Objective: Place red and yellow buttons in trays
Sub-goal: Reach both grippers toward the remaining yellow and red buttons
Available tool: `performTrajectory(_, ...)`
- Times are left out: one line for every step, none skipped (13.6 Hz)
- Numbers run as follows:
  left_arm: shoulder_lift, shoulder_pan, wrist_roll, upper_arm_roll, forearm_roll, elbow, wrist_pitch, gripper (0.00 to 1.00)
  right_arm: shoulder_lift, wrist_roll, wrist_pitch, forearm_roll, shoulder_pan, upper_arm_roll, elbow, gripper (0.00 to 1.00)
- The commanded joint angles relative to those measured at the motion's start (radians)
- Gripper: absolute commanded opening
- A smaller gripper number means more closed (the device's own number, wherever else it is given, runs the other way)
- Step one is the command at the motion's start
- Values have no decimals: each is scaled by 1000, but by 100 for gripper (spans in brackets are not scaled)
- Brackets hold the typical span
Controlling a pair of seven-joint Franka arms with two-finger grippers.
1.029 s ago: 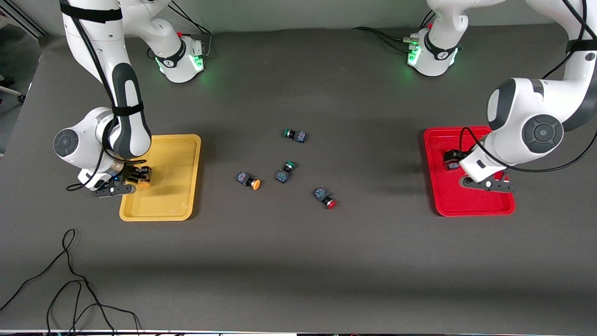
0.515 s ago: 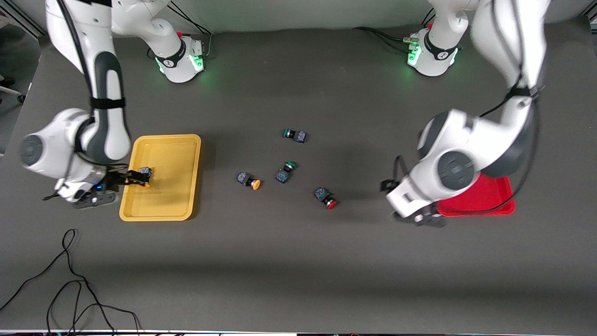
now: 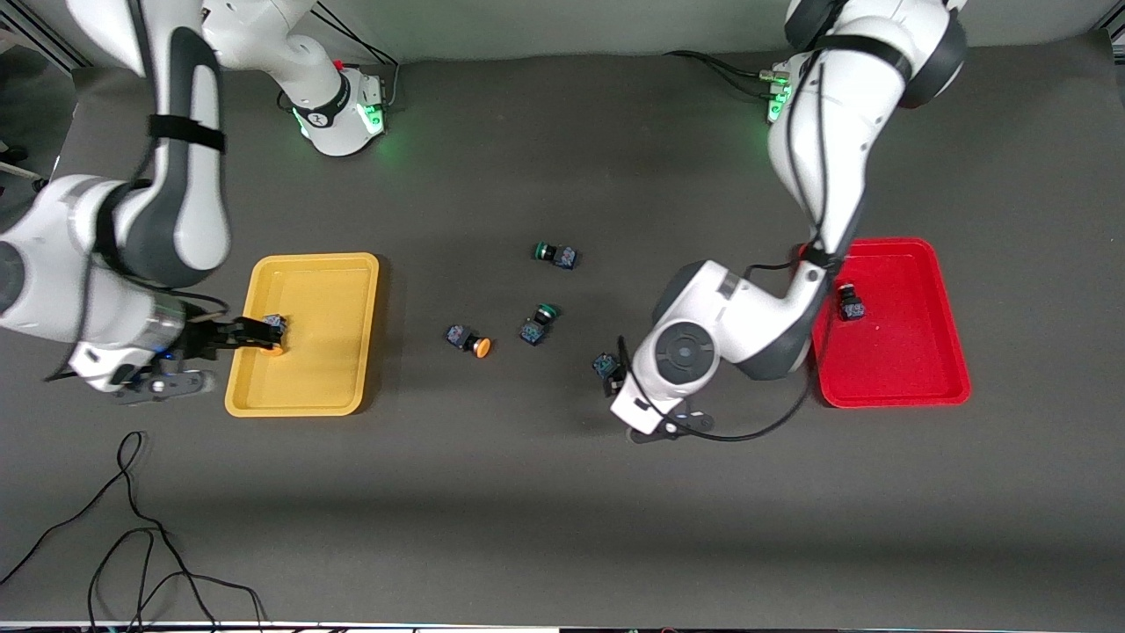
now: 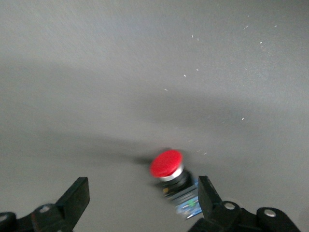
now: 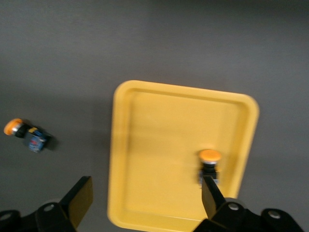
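Note:
My left gripper (image 3: 635,394) hangs open low over a red button (image 3: 604,362) on the mat. In the left wrist view that red button (image 4: 169,169) lies between my open fingers, close to one fingertip (image 4: 208,193). A second red button (image 3: 850,306) lies in the red tray (image 3: 905,352). My right gripper (image 3: 239,334) is open and empty above the yellow tray (image 3: 325,299), which holds a yellow button (image 3: 272,343). The right wrist view shows this tray (image 5: 159,145) and button (image 5: 210,162). Another yellow button (image 3: 475,344) lies on the mat and shows in the right wrist view (image 5: 19,130).
Two green-capped buttons (image 3: 555,255) (image 3: 538,321) lie on the mat between the trays, farther from the front camera than the loose red button. A black cable (image 3: 132,527) trails near the front edge at the right arm's end.
My left arm swung from over the red tray to the loose red button, leaving a red button in the tray. My right gripper lifted off the yellow button in the yellow tray.

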Motion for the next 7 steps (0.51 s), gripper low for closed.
performTrajectory(62,-19,-122,13,-53,23,53,100,35,143,35,10,121,15,3,100)
performTrajectory(73,-19,-145,13,-63,23,53,100,42,147,38,40,125,57,5,100)
performTrajectory(74,-21,-160,13,-64,17,53,100,49,147,46,62,125,100,3,100)
performTrajectory(77,-22,-191,13,-64,14,53,100,55,147,72,64,125,143,3,100)
performTrajectory(78,-24,-202,13,-64,14,45,99,56,132,104,64,125,196,0,100)
performTrajectory(78,-22,-202,13,-65,14,36,96,59,104,131,62,125,236,-3,100)
performTrajectory(78,-22,-202,13,-74,14,36,88,68,42,160,64,125,276,-3,100)
